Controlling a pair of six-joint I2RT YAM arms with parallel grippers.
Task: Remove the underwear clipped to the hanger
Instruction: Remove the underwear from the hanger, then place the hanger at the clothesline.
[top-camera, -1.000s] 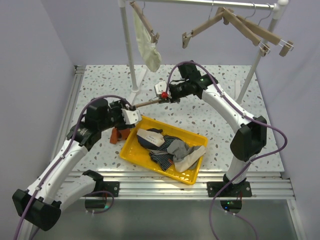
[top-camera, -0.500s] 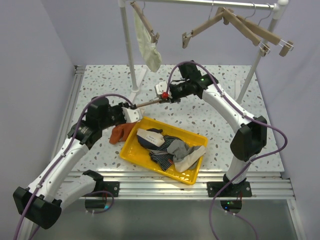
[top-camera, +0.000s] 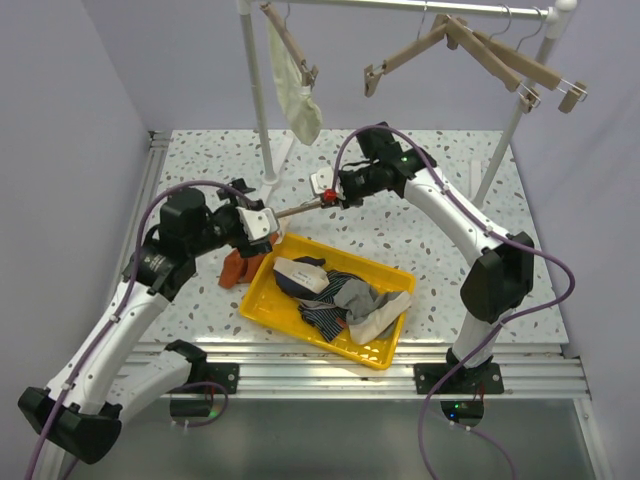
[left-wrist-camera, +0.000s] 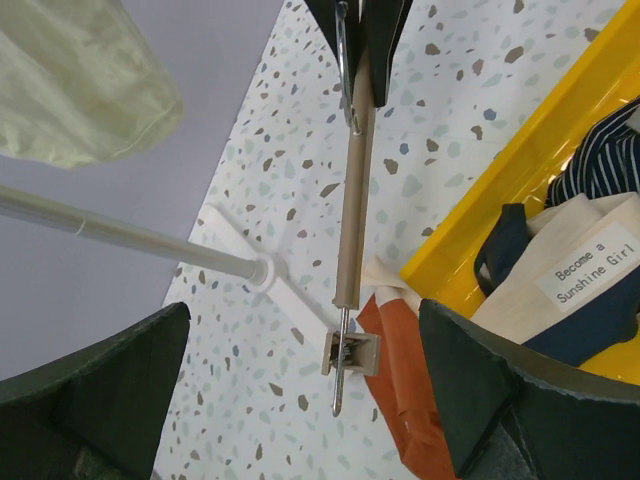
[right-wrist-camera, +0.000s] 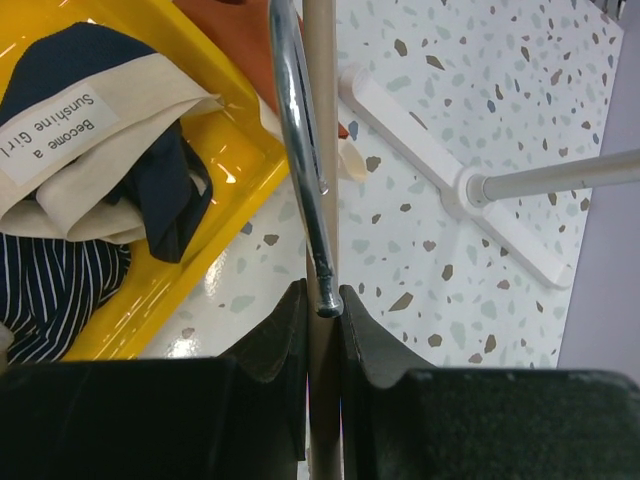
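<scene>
Above the yellow tray (top-camera: 262, 305), my right gripper (right-wrist-camera: 322, 300) pinches the wooden hanger (left-wrist-camera: 352, 205), my left gripper (left-wrist-camera: 300, 400) is spread wide under its clip end, and the orange-red underwear (left-wrist-camera: 405, 385) lies on the table beside the tray.

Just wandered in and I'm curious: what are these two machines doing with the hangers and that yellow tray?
They are unclipping underwear from hangers. The right end effector is shut on a wooden hanger, holding it out over the table. The left end effector is wide open by the hanger's far clip, and an orange pair lies on the table below it, beside the yellow tray that holds other pairs. One pale pair hangs clipped on the rack.
</scene>
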